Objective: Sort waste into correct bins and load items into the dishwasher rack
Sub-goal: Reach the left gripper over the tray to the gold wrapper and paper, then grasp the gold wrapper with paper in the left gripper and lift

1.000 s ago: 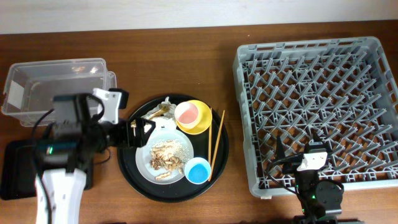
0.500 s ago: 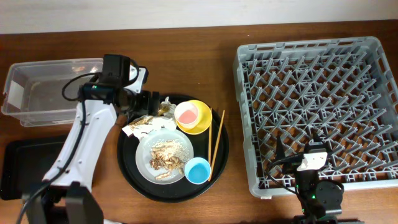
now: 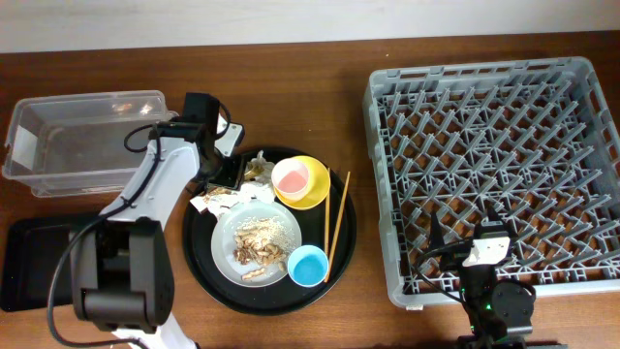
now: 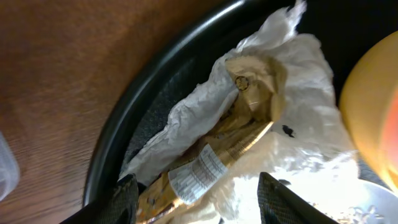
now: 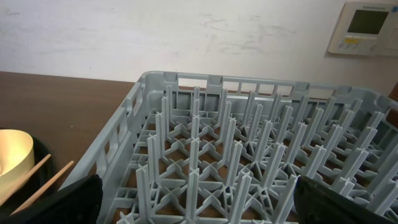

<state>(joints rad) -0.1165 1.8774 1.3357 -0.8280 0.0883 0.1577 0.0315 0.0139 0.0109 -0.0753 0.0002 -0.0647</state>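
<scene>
A dark brown wooden table (image 3: 291,97) with a visible grain runs up to a plain white wall (image 5: 124,37), where a pale control panel (image 5: 367,28) is mounted. On the robot's right stands the dishwasher rack (image 3: 484,73), a large square crate of grey plastic with a lattice of upright pegs and no dishes in it. In the middle lies a glossy round black tray (image 3: 208,276). It holds a round grey-white plate (image 3: 283,221) heaped with beige-brown food scraps (image 3: 257,242), a yellow bowl (image 3: 318,190) with a small pink cup (image 3: 291,177) sitting in it, a small light-blue cup (image 3: 308,266), and two thin wooden chopsticks (image 3: 336,225) lying side by side along the tray's right edge. The crumpled white paper napkins (image 4: 298,143) lie at the tray's upper left rim, creased and thin, folded around a gold-brown wrapper (image 4: 242,134) with a printed label. On the robot's left, a clear plastic tub (image 3: 87,100) sits at the back and a shallow black rectangular tray (image 3: 29,262) at the front. The left gripper (image 4: 202,186) is down over the napkins, its dark fingers (image 4: 127,196) apart on either side of the wad; whether they are pressing it I cannot tell. The right gripper (image 5: 199,199) hangs by the rack's near edge, spread wide with nothing between its fingers.
</scene>
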